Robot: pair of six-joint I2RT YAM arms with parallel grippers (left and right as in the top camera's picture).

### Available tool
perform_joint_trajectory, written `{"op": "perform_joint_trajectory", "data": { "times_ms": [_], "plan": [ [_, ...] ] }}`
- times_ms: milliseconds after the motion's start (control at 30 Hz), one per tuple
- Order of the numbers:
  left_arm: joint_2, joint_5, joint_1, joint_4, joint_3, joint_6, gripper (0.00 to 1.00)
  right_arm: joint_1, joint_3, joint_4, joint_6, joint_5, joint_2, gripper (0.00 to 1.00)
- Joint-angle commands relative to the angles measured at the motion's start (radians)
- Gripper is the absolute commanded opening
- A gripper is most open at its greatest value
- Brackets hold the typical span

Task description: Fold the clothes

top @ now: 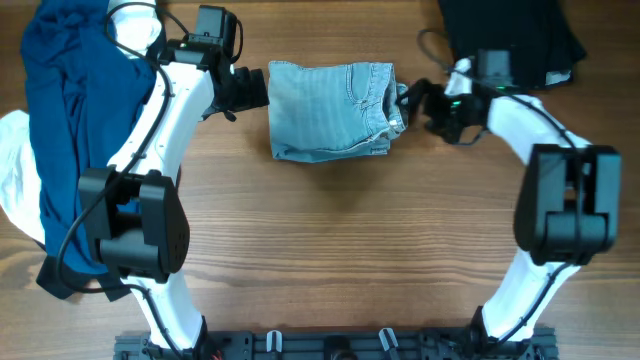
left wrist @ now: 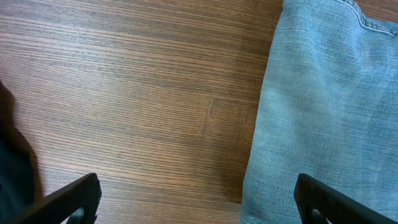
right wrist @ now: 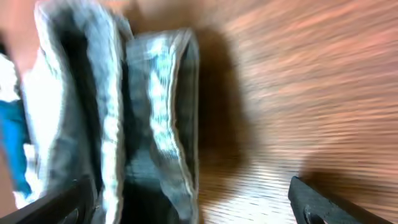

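Note:
The pale-blue denim shorts (top: 330, 110) lie folded into a rough square at the back middle of the wooden table. My left gripper (top: 252, 90) is open at their left edge. In the left wrist view (left wrist: 199, 208) one finger is over the bare wood and the other over the denim (left wrist: 323, 106). My right gripper (top: 412, 105) is open at their right edge, by the waistband. The right wrist view is blurred and shows the stacked denim layers (right wrist: 155, 124) between the spread fingers (right wrist: 193, 208). Neither gripper holds anything.
A navy garment (top: 65, 110) lies heaped at the back left over a white garment (top: 12, 170). A black garment (top: 510, 35) lies at the back right corner. The arm bases stand at the table's front edge.

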Motion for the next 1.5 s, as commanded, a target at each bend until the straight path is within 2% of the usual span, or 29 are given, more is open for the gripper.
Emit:
{"op": "perform_joint_trajectory", "data": {
  "times_ms": [0, 233, 833, 1033, 1300, 1467],
  "plan": [
    [-0.026, -0.013, 0.007, -0.001, 0.016, 0.017, 1.0, -0.06, -0.008, 0.026, -0.051, -0.238, -0.049, 1.0],
    [-0.026, -0.013, 0.007, 0.0, 0.016, 0.016, 1.0, -0.04, -0.008, 0.009, -0.112, -0.259, -0.034, 1.0],
    [-0.026, -0.013, 0.007, -0.008, 0.016, 0.017, 1.0, 0.054, -0.008, 0.143, -0.068, -0.266, 0.229, 1.0],
    [-0.026, -0.013, 0.007, -0.009, 0.016, 0.017, 1.0, 0.072, -0.008, 0.213, -0.056, -0.329, 0.243, 1.0],
    [-0.026, -0.013, 0.007, -0.022, 0.016, 0.017, 1.0, -0.056, -0.008, 0.214, -0.101, -0.542, 0.241, 1.0],
    [-0.026, -0.013, 0.007, -0.015, 0.016, 0.017, 0.99, -0.119, -0.008, 0.214, -0.132, -0.597, 0.242, 1.0]
  ]
}}
